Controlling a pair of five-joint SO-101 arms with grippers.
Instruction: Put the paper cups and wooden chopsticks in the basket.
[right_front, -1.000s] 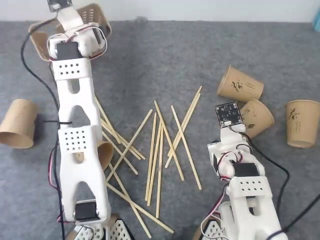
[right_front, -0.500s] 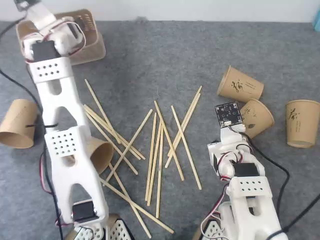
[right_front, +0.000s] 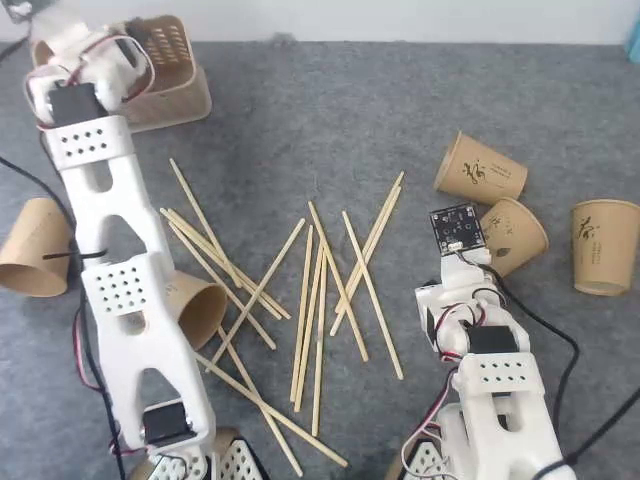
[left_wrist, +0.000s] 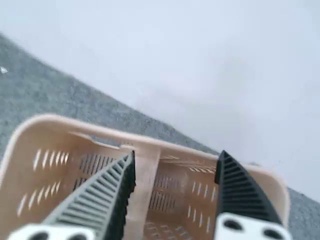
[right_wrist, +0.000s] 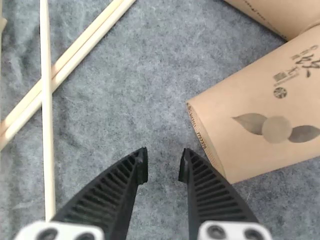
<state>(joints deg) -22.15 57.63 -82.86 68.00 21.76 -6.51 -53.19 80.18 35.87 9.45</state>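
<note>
As both arms are rooted at 6 o'clock on the bench (right_front: 300, 110), entries run from there outward to 12 o'clock, by the high view.

1. right arm (right_front: 495, 385), 5 o'clock, folded short. The right gripper (right_wrist: 163, 152) has its fingers a narrow gap apart with nothing between them, low over bare grey bench cover, just beside the base of the middle cup (right_wrist: 260, 130).

2. wooden chopsticks (right_front: 320, 300), a loose scatter lying flat and crossing one another. They spread from 7 o'clock through the centre toward 1 o'clock, all on the bench.

3. cup under the left arm (right_front: 205, 310), 8 o'clock. It lies on its side, partly covered by the arm, among the chopstick ends.

4. cup at 9 o'clock (right_front: 35, 248), on its side, well apart from the scatter.

5. Group of three paper cups, 3 o'clock, all on their sides. The middle cup lies nearest the right arm, the outer cup (right_front: 605, 245) lies beyond it, and the cup at 2 o'clock (right_front: 480, 168) lies just beside the middle cup.

6. left arm (right_front: 120, 290), stretched from 7 o'clock to 11 o'clock. The left gripper (left_wrist: 176, 154) has its fingers wide apart and empty, above the basket.

7. basket (right_front: 185, 95), 11 o'clock, at the far edge of the bench. It is beige with slotted walls, upright, its floor mostly hidden by the arm.
</note>
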